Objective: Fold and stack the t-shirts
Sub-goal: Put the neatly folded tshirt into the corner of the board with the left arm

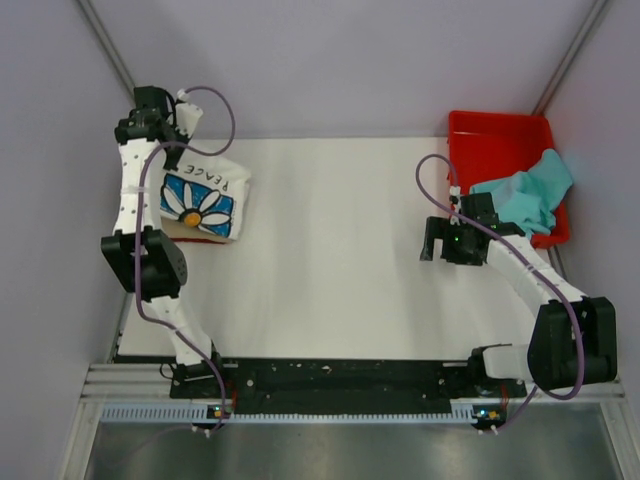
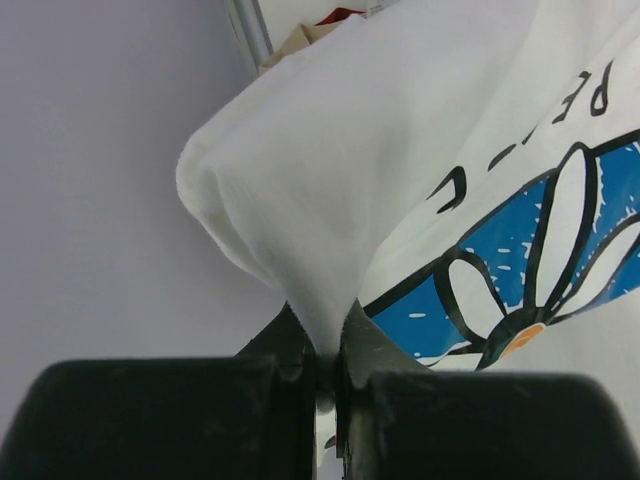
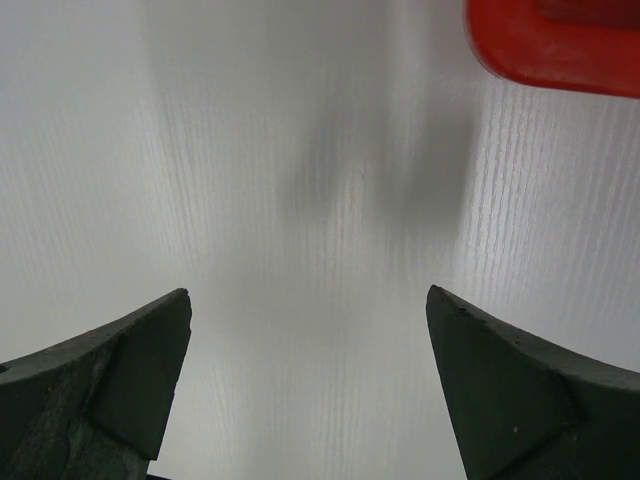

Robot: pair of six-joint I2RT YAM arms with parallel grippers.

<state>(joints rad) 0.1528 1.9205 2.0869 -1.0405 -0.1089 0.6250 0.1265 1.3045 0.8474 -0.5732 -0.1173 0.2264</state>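
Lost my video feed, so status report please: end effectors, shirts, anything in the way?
Left end effector shut on daisy shirt corner. Right end effector open, empty. Teal shirt draped over red bin. No obstruction seen.

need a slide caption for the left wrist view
Left gripper shut on a bunched fold of the white daisy t-shirt, its blue flower print showing at right.

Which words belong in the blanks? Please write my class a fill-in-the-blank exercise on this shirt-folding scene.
1. The left gripper is shut on a fold of the white shirt, which is printed with the word ____.
2. The teal shirt lies partly inside the ____ bin.
3. The right gripper hovers over the bare table with its jaws ____.

Missing words: PEACE; red; open.
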